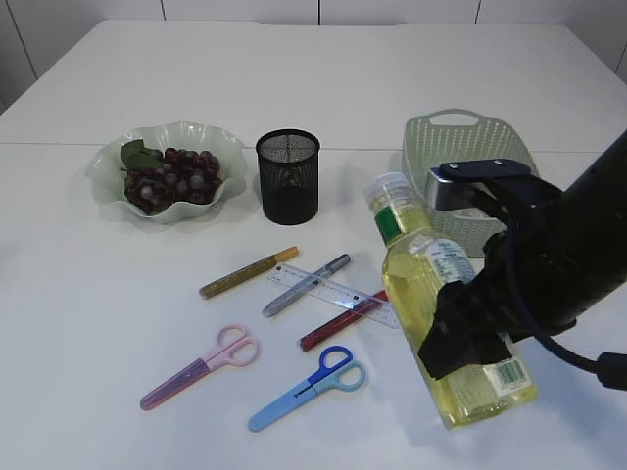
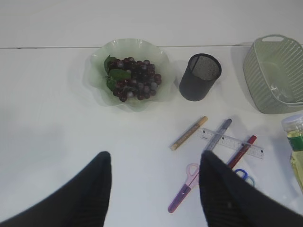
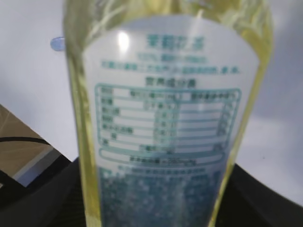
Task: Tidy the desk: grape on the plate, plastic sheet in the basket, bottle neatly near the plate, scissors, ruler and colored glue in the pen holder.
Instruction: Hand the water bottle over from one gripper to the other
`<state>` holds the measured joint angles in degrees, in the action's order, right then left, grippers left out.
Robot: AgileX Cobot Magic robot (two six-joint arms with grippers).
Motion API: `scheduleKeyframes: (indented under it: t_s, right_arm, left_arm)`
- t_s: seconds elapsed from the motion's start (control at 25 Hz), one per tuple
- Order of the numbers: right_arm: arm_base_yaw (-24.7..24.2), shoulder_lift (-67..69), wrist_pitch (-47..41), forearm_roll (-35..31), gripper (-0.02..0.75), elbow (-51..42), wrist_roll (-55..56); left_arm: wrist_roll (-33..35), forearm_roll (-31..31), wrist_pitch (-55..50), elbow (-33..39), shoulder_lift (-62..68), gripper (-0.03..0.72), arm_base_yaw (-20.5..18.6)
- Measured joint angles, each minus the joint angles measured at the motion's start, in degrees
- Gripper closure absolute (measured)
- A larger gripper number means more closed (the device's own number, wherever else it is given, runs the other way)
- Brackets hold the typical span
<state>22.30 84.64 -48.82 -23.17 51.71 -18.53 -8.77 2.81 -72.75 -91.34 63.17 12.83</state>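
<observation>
My right gripper [image 1: 468,331] is shut on a bottle of yellow liquid [image 1: 423,262] and holds it tilted above the table's right side. The bottle's label fills the right wrist view [image 3: 161,94]. Purple grapes [image 1: 171,176] lie on the pale green plate [image 1: 108,166]. The black mesh pen holder [image 1: 288,176] stands beside the plate. Gold [image 1: 247,272], silver [image 1: 306,285] and red [image 1: 343,320] glue sticks, a clear ruler [image 1: 333,292], pink scissors [image 1: 201,366] and blue scissors [image 1: 309,388] lie on the table. My left gripper [image 2: 154,158] is open, high above the table.
The grey-green basket [image 1: 468,132] stands at the back right, behind the bottle. In the left wrist view something clear lies inside the basket [image 2: 265,71]. The table's right front edge is close to my right arm.
</observation>
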Motion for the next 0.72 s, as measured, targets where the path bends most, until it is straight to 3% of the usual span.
scheduleKeyframes:
  t_s: [0.2,0.44,0.72]
  right_arm:
    - [0.0,0.0,0.11,-8.22,0.225,0.0,-16.27]
    - [0.0,0.0,0.56,-27.78,0.225,0.0,-37.17]
    - [0.0,0.0,-3.74,-45.27,0.225,0.0,-56.76]
  left_arm:
    - [0.0,0.19,0.0,0.0,0.0,0.256,0.0]
    - [0.0,0.19,0.0,0.0,0.0,0.276,0.0]
    - [1.47,-0.13,0.0,1.01,0.0,0.332,0.0]
